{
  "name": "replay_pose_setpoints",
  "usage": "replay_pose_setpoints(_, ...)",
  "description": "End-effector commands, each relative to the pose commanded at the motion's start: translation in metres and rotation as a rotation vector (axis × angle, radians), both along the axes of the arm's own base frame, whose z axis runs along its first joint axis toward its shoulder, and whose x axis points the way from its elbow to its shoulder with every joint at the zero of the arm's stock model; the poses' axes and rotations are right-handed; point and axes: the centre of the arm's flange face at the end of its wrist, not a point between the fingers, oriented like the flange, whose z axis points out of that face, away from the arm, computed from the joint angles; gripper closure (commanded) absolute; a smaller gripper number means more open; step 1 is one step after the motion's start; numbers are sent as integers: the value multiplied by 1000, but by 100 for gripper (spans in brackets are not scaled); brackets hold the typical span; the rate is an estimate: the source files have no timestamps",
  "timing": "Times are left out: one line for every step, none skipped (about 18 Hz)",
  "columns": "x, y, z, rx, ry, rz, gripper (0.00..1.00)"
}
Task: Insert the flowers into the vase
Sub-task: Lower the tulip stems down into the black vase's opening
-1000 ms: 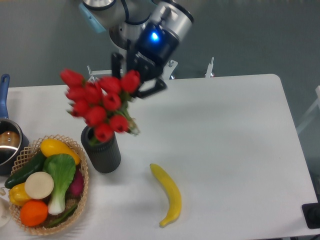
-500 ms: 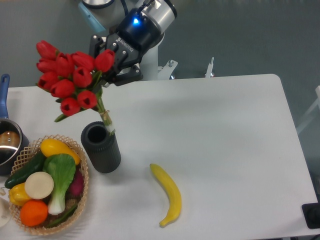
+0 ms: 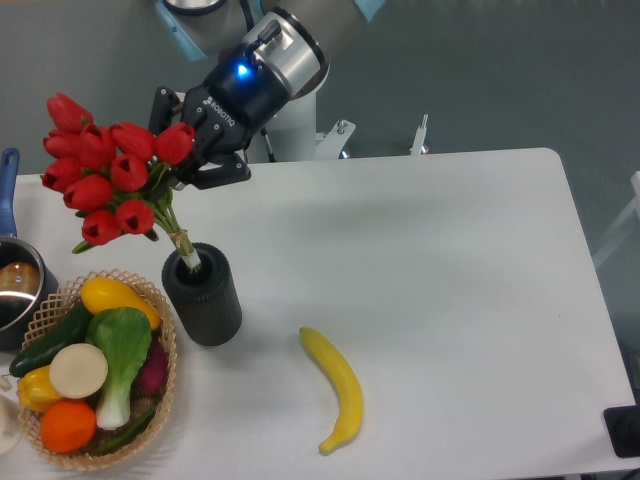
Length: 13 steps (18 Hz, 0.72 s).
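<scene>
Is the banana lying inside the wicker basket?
No. The banana lies on the bare white table, right of the vase and apart from the wicker basket.

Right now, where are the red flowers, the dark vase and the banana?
flowers [image 3: 110,175], fixed camera view, on a red bud mid-bunch.
vase [image 3: 206,310], fixed camera view, on its ribbed side.
banana [image 3: 337,385], fixed camera view, on the middle of its curve.
</scene>
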Motion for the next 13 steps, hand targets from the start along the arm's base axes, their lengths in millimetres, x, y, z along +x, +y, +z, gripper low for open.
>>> replay_pose_setpoints(-1, 0, -4, -4, 1, -1, 100)
replay_pose_setpoints(-2, 1, -9, -9, 3, 0, 100)
replay_pose_setpoints(-6, 5, -16, -14, -1, -2, 100)
replay_pose_setpoints(-8, 7, -26, -26, -13, -3, 100)
replay_pose_setpoints(-10, 8, -35, -33, -20, -6, 100)
replay_pose_setpoints(-10, 8, -42, -36, -21, -10, 100)
replay_pose_setpoints(-9, 8, -48, -43, -16, -14, 100)
replay_pose_setpoints(-7, 8, -53, -48, -13, -20, 100)
replay_pose_setpoints(-6, 8, -58, -56, -13, -21, 99)
replay_pose_setpoints(-5, 8, -64, -63, -6, -24, 97)
replay_pose_setpoints(-2, 7, -69, -73, -5, -26, 96)
replay_pose_setpoints(0, 6, -75, -82, -6, -26, 93)
replay_pose_setpoints(1, 5, -81, -86, -2, -31, 88)
